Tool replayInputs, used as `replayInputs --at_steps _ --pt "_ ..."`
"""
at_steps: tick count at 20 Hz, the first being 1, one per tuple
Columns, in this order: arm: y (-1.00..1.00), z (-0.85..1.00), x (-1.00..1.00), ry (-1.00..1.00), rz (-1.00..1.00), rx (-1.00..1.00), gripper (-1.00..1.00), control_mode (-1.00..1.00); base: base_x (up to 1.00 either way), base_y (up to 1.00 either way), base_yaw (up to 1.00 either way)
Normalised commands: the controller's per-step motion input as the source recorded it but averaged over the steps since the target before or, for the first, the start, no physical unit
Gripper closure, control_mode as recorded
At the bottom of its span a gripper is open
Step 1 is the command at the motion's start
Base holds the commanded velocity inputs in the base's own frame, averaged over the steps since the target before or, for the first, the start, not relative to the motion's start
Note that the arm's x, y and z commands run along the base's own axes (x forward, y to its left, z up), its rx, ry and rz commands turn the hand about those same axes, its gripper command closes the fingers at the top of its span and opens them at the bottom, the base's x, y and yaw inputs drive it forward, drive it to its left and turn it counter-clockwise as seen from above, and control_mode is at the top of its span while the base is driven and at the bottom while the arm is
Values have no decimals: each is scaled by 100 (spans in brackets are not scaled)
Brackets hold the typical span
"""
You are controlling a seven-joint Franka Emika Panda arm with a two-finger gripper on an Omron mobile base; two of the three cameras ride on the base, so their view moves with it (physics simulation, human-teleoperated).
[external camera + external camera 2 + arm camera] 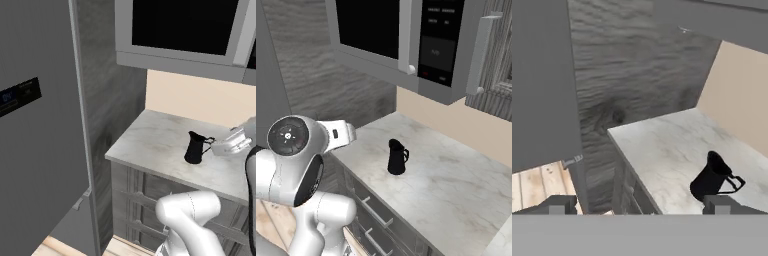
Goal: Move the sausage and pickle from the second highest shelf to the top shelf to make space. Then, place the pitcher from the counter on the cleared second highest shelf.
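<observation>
1 pitcher (195,148) on the counter (155,145) — upright, black, standing alone on the marbled top, handle to the right and spout to the left in the left base view. In the right base view the pitcher (397,157) sits mid-counter (456,190), below the microwave (401,35), well back from the front edge.

Gripper (639,205) — 2 dark fingertips (559,204) rise at the bottom of the hand view, spread as wide as they go, nothing between them. Not touching the pitcher (712,177): it sits beyond the tips, just above and slightly left of the right-hand tip, so it is off to one side of the gap, not centred in it. Handle loop points right in that view, close over the right tip.

Left of the counter (662,150) stands a dark wood-grain panel (632,75), with a flat grey fridge door (35,125) in front of it. Drawers (373,215) with silver bar handles run under the worktop. Fridge shelves, sausage and pickle — can't tell from these views.
</observation>
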Motion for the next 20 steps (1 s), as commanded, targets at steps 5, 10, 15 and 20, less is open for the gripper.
replayInputs --at_steps 5,10,15,20 --pt "-98 -38 -21 -24 9 19 -100 -100 0 0 0" --pt "-88 -40 -14 -20 10 17 -100 -100 0 0 0" --pt "-62 -27 0 -14 11 14 -100 -100 0 0 0" --pt "-43 -3 28 -7 6 15 -100 -100 0 0 0"
